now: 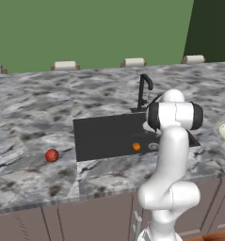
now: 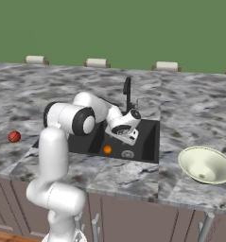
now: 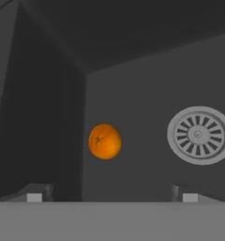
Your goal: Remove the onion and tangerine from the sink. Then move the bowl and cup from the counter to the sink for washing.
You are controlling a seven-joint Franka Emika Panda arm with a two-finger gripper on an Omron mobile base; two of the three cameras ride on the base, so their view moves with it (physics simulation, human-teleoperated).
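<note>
So the onion (image 1: 52, 155) is already out and sitting on the counter (image 1: 34, 117), at about 9 o'clock from the sink (image 1: 104, 134) in the left base view, well clear of the rim. That leaves the tangerine (image 3: 105, 141) as our current job. It's on the basin floor near the left wall, with the round drain (image 3: 200, 135) off at its 3 o'clock in the hand view, apart from it.

Our gripper (image 3: 111, 196) is down over the basin with its jaws spread wide and nothing between them. In the hand view the fruit sits just a touch toward 11 o'clock of the midpoint between the fingertips (image 3: 35, 196), so we'd nudge that way before dropping, not grab off-centre. It's a smooth little ball, so we figure it'll squirt out if one pad hits first; straight descent, both pads level with its widest part, then close gently.

The faucet (image 2: 127, 94) stands at 12 o'clock behind the wrist in the right base view, so we'd lift straight up before swinging out. We'd probably set it on the marble, somewhere flat where it won't roll back in.

Over at 3 o'clock of the sink, the bowl (image 2: 205, 165) waits near the counter edge. We can't make out the cup right now.
</note>
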